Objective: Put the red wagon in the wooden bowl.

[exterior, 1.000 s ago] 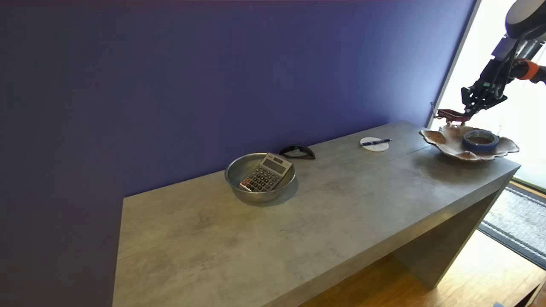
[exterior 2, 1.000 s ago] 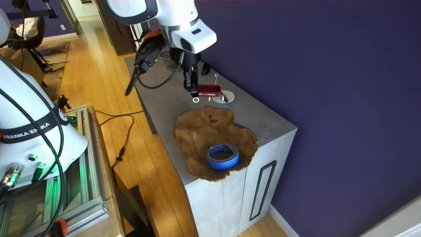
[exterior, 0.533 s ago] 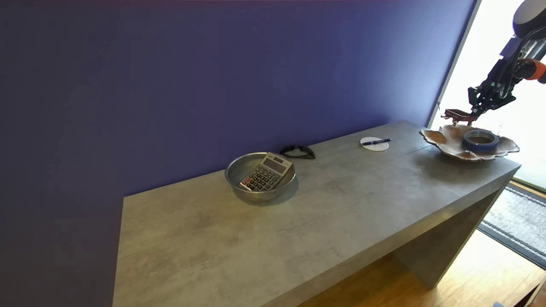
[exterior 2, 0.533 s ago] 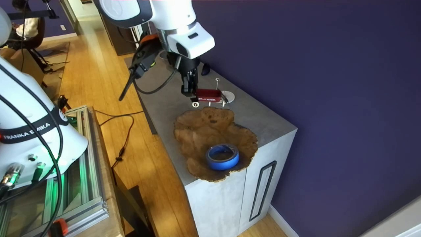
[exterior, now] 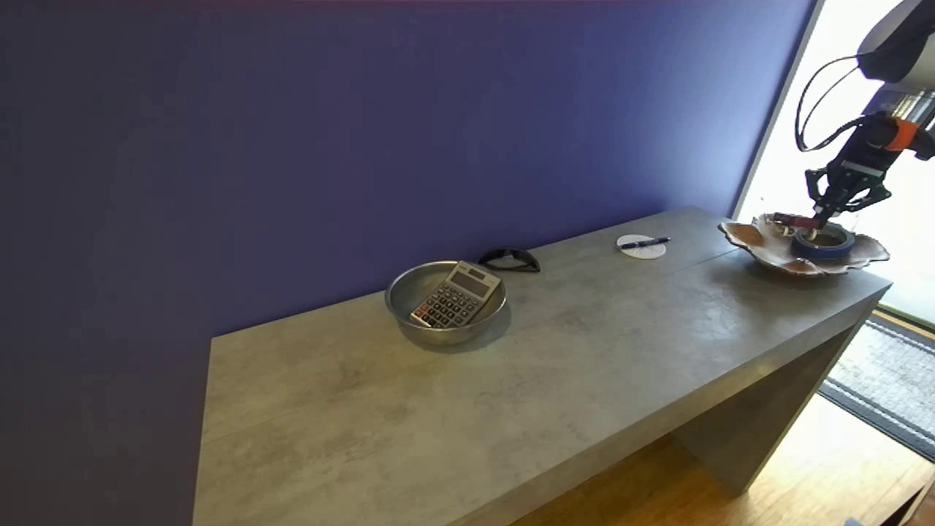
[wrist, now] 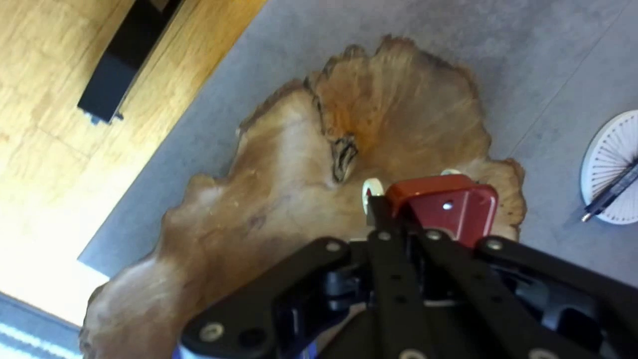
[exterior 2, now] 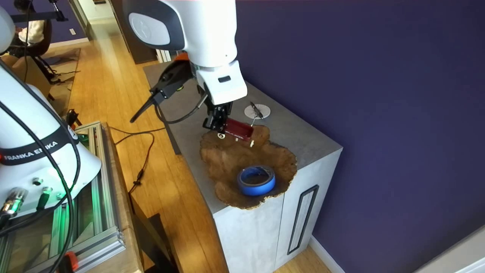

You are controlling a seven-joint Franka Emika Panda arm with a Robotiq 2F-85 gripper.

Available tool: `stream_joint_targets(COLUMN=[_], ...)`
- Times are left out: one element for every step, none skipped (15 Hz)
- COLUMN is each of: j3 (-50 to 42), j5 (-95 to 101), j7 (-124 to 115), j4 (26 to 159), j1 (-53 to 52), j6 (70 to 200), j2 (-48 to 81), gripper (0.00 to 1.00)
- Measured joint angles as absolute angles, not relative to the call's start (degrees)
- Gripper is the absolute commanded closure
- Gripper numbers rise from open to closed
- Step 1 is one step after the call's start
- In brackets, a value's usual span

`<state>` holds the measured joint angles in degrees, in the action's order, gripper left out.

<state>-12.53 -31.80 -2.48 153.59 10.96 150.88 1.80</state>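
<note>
Over the bowl (exterior 2: pixel 227 161): the wagon (exterior 2: pixel 239 129) hangs low, inside the rim as the wrist view shows it; whether it touches the wood, I can't tell.

Gripper (wrist: pixel 394 212): fingers (wrist: pixel 380 207) clamped on the wagon's wall, apparently one inside the box and one outside, at the end away from the handle (exterior 2: pixel 253 120).

Wagon's feel: light and stiff, I judge, likely painted metal or hard plastic; I doubt I'd crush it, but glossy walls could slip, and held by one end it may swivel in my pinch.

Wagon's wall: the best place to hold, I think, pinched squarely; the thin handle would probably bend or swing.

Wheels (exterior 2: pixel 221 135): likely to turn under a fingertip, so I'd leave them free. The carry looks nearly done to me; I'd lower a touch and part the fingers gently, since on uneven wood it could roll.

Tape (exterior 2: pixel 259 189): blue roll resting in the bowl, apart from the wagon in an exterior view; I'd keep the wagon off it.

Disc (exterior: pixel 644 253): near the bowl on the counter (exterior: pixel 511 409), a pen (exterior: pixel 646 242) lying across it.

Metal bowl (exterior: pixel 438 337): well apart, farther along the counter, with a calculator (exterior: pixel 456 296) leaning inside.
</note>
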Motion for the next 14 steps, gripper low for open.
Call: stream_joint_targets(j3=[-12.51, -12.51, -12.52, -12.58, -12.74, -12.85, -12.91, -12.94, -12.89, -12.73, -12.58, -12.38, -12.19, -11.92], j5=[-34.23, -36.91, -39.67, -42.3, -44.5, -46.31, -47.42, -47.7, -47.71, -47.52, -47.51, -47.52, -47.56, -47.56], j7=[-2.37, -2.23, -2.02, -1.77, -1.59, -1.41, -1.35, -1.35, -1.36, -1.44, -1.45, -1.45, -1.45, -1.45], j4=[153.23, 152.94, 152.68, 152.5, 152.36, 152.29, 152.29, 152.32, 152.47, 152.75, 152.95, 153.02, 153.02, 153.02], j1=[10.96, 11.0, 11.07, 11.2, 11.36, 11.61, 11.85, 11.94, 11.91, 11.82, 11.6, 11.33, 11.04, 10.79], j6=[148.55, 147.28, 146.65, 146.58, 146.63, 147.03, 147.64, 148.8, 150.81, 153.29, 155.69, 158.1, 160.23, 162.02], j2=[1.79, 1.79, 1.79, 1.79, 1.79, 1.8, 1.86, 2.06, 2.4, 2.94, 3.67, 4.52, 5.33, 6.15], gripper=[0.99, 0.99, 0.99, 0.99, 0.99, 0.99, 0.99, 0.99, 0.99, 0.99, 0.99, 0.99, 0.99, 0.99])
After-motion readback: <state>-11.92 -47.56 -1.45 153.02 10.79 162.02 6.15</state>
